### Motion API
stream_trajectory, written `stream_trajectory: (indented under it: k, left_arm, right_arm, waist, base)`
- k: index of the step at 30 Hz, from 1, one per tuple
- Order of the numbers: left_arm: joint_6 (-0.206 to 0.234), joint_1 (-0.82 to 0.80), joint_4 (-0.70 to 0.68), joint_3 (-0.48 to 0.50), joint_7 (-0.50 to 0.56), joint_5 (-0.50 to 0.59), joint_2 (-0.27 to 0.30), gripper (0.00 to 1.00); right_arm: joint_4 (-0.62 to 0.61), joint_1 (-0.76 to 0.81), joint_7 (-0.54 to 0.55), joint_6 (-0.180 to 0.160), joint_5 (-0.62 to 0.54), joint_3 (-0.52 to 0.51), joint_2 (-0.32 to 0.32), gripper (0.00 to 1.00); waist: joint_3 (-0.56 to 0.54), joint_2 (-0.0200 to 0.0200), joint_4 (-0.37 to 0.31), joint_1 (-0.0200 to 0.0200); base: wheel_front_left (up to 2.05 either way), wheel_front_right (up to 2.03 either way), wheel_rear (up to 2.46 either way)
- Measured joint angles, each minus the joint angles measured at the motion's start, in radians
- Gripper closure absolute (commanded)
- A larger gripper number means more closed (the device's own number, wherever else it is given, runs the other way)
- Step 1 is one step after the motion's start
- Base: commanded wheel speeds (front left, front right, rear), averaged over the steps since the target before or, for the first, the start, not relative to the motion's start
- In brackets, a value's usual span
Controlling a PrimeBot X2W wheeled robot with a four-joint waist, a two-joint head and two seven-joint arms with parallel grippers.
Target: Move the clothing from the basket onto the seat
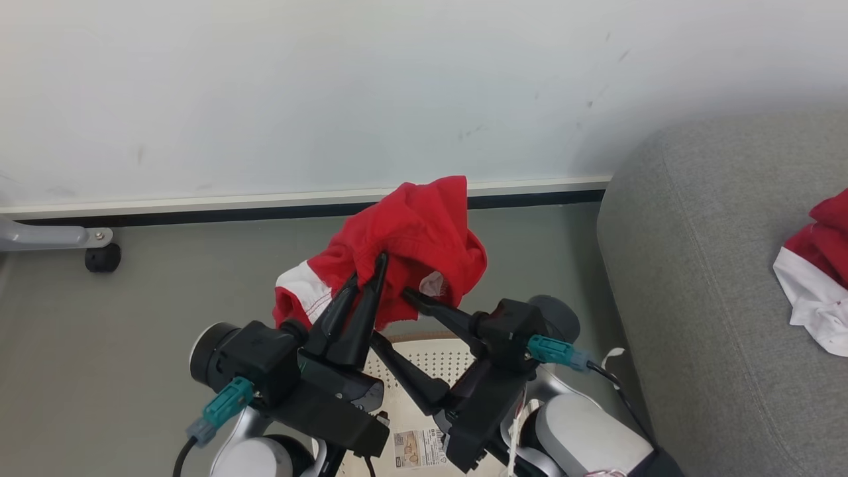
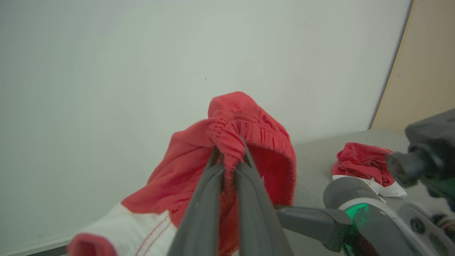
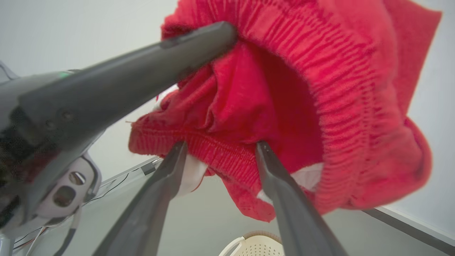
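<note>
Left pincer (image 2: 229,153) clamped on red shorts (image 1: 424,225) above basket (image 1: 424,361), right pincer (image 3: 222,144) spread wide, gripping nothing: best carried high, rightward, clearing grey seat (image 1: 695,265) edge before release.

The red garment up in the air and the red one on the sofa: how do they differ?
The held garment hangs in the air, pinched by the shut left gripper. The sofa garment lies on the grey sofa with no gripper on it. The held garment drapes like a hood, its gathered elastic waistband open, while the sofa garment is a low crumpled heap. Both are bright red with white trim.
</note>
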Motion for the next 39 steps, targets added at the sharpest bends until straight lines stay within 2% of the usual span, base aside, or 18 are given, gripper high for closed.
stream_trajectory:
  k: [5,6,7,8,10,26,27,28,29,30,31,39]
  left_arm:
    - [-0.006,-0.001,0.000,-0.007,0.001,0.000,-0.002,1.00]
    - [-0.007,-0.003,0.000,-0.010,0.001,0.000,-0.003,1.00]
    - [-0.007,-0.005,0.000,-0.012,0.001,0.000,-0.005,1.00]
    - [-0.007,-0.008,0.000,-0.013,0.001,0.000,-0.006,1.00]
    - [-0.007,-0.014,0.000,-0.015,0.001,0.000,-0.007,1.00]
    - [-0.007,-0.016,0.000,-0.013,0.001,0.000,-0.008,1.00]
    - [-0.007,-0.016,0.000,-0.013,0.001,0.000,-0.008,0.97]
    - [-0.007,-0.016,0.000,-0.012,0.001,0.000,-0.008,0.76]
    - [-0.007,-0.016,0.000,-0.012,0.001,0.000,-0.008,0.63]
    - [-0.007,-0.016,0.000,-0.011,0.001,0.000,-0.008,0.23]
    - [-0.007,-0.016,0.000,-0.010,0.001,0.000,-0.007,0.00]
    - [-0.007,-0.016,-0.007,-0.009,0.001,0.000,0.004,0.00]
  right_arm:
    - [0.044,-0.053,-0.014,0.000,0.021,0.037,0.000,0.00]
    - [0.046,-0.064,-0.018,0.000,0.026,0.050,-0.001,0.14]
    - [0.047,-0.075,-0.027,0.000,0.035,0.064,0.000,0.51]
    - [0.047,-0.085,-0.035,0.000,0.046,0.075,0.001,0.73]
    - [0.052,-0.103,-0.047,0.000,0.059,0.093,0.001,1.00]
    - [0.119,-0.157,-0.114,-0.009,0.149,0.165,0.001,1.00]
    - [0.125,-0.159,-0.116,-0.009,0.150,0.166,0.001,1.00]
    - [0.130,-0.160,-0.123,-0.009,0.151,0.167,0.001,1.00]
    - [0.134,-0.160,-0.124,-0.009,0.153,0.168,0.001,1.00]
    - [0.141,-0.160,-0.127,-0.009,0.157,0.169,0.001,1.00]
    - [0.146,-0.160,-0.132,-0.009,0.158,0.168,0.001,1.00]
    - [0.202,-0.173,-0.159,-0.009,0.165,0.141,0.001,1.00]
  waist:
    - [0.002,0.0000,0.004,0.0000]
    - [0.002,0.0000,0.005,0.0001]
    - [0.003,0.0000,0.007,0.0000]
    - [0.003,0.0000,0.008,0.0000]
    - [0.004,0.0000,0.011,0.0000]
    - [0.003,0.0000,0.016,0.0000]
    - [0.002,0.0000,0.016,0.0001]
    - [0.002,0.0000,0.015,0.0001]
    - [0.002,0.0000,0.015,0.0000]
    - [0.002,0.0000,0.015,0.0000]
    - [0.002,0.0000,0.014,0.0001]
    - [0.004,0.0000,0.005,0.0001]
  base:
    - [0.00,0.00,0.00]
    - [0.00,0.00,0.00]
    - [0.00,0.00,0.00]
    - [0.00,0.00,0.00]
    - [0.00,0.00,0.00]
    - [0.00,0.00,0.00]
    - [0.00,0.00,0.00]
    - [0.00,0.00,0.00]
    - [0.00,0.00,0.00]
    - [0.00,0.00,0.00]
    - [0.00,0.00,0.00]
    - [0.00,0.00,0.00]
